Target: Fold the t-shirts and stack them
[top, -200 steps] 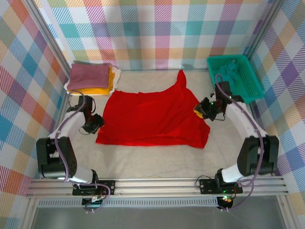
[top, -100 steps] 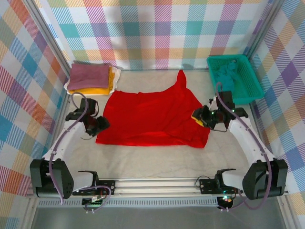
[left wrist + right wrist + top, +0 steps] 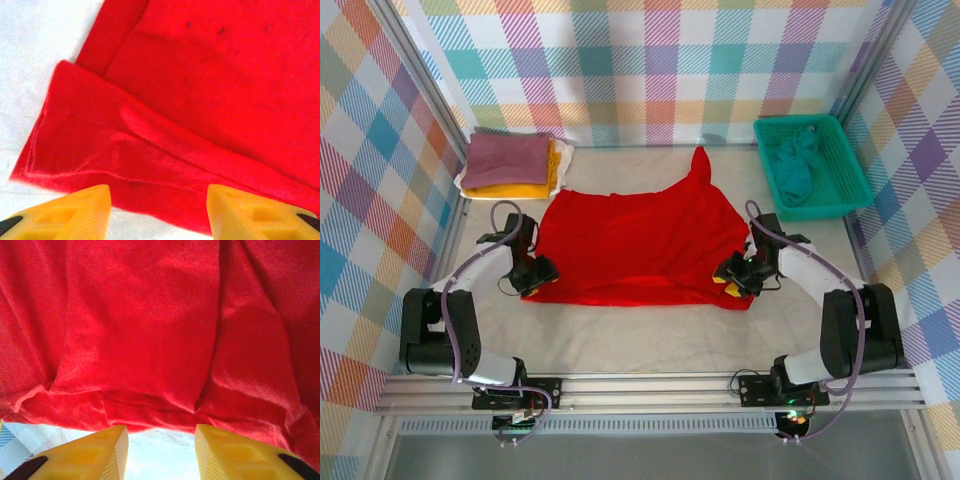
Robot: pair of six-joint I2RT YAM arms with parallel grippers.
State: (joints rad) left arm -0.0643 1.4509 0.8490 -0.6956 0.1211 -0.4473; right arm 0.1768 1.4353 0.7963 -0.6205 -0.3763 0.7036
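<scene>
- Folding the red t-shirt (image 3: 640, 240) — left jaws and right jaws spread, empty, at its 6 o'clock corners.
- Next, likely: pinch both corners, lift toward 12 o'clock.

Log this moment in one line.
left gripper: open, at near-left corner of red t-shirt | right gripper: open, at its near-right hem | folded stack: far left

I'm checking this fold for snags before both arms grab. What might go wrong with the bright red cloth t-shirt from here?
1. Near the left gripper, the hem of the bright red cloth t-shirt lies doubled over. The open jaws might catch just one layer, which would likely skew the fold.
2. The right gripper has only the hem's edge at its open fingertips, so a shallow pinch may slip off.
</scene>
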